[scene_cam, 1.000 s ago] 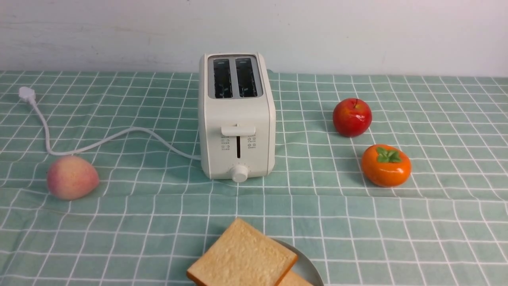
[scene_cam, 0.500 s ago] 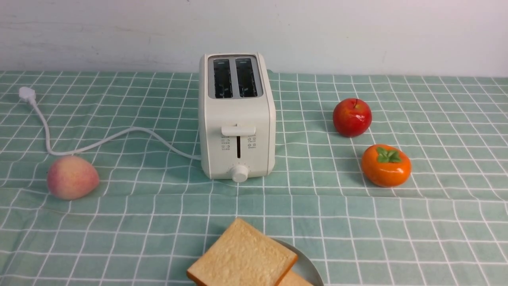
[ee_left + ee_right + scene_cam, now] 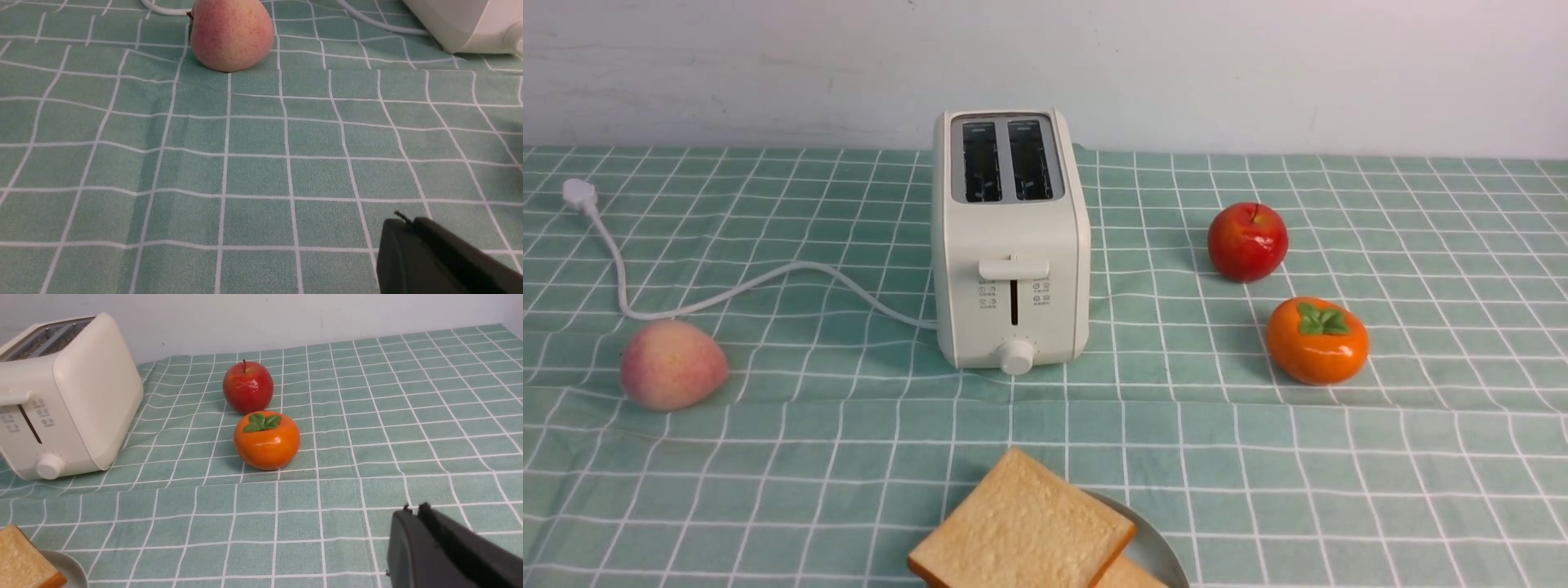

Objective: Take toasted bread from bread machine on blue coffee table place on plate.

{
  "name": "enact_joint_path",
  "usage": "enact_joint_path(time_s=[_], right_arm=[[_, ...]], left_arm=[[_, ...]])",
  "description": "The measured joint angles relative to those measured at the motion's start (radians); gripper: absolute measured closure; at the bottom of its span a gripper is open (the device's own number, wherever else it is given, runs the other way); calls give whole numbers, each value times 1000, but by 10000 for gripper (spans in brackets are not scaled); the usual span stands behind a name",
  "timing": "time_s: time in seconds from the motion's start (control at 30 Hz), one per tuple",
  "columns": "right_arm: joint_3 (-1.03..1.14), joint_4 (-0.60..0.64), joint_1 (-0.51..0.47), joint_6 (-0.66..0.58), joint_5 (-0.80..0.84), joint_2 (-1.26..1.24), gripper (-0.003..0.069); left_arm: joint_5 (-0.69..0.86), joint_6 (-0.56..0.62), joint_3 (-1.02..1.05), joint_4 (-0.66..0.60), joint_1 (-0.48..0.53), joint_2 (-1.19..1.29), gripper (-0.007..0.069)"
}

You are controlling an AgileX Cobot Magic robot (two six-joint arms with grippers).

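Observation:
The cream-white bread machine [image 3: 1011,245] stands mid-table on the blue coffee table [image 3: 768,457], both slots dark with no bread showing in them. Two slices of toasted bread [image 3: 1023,529] lie stacked on the plate [image 3: 1158,549] at the near edge; the lower slice [image 3: 1127,574] peeks out beneath. Neither arm shows in the front view. In the left wrist view my left gripper [image 3: 402,222] is shut, holding nothing, above bare cloth. The right gripper [image 3: 412,511] is likewise shut and holding nothing over cloth, with the bread machine [image 3: 69,396], the toasted bread [image 3: 22,559] and the plate [image 3: 71,569] off to one side.
A pink peach [image 3: 671,363] lies left of the bread machine, beside its white cord [image 3: 727,290] and plug [image 3: 577,194]. A red apple [image 3: 1247,241] and an orange persimmon [image 3: 1316,340] sit to the right. A white wall backs the table.

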Motion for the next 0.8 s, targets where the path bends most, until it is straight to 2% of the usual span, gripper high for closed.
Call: enact_joint_path(time_s=[0.8], right_arm=[[0,0,0,2,0,0,619]], left_arm=[[-2,2,0,-7,-8,0,605]])
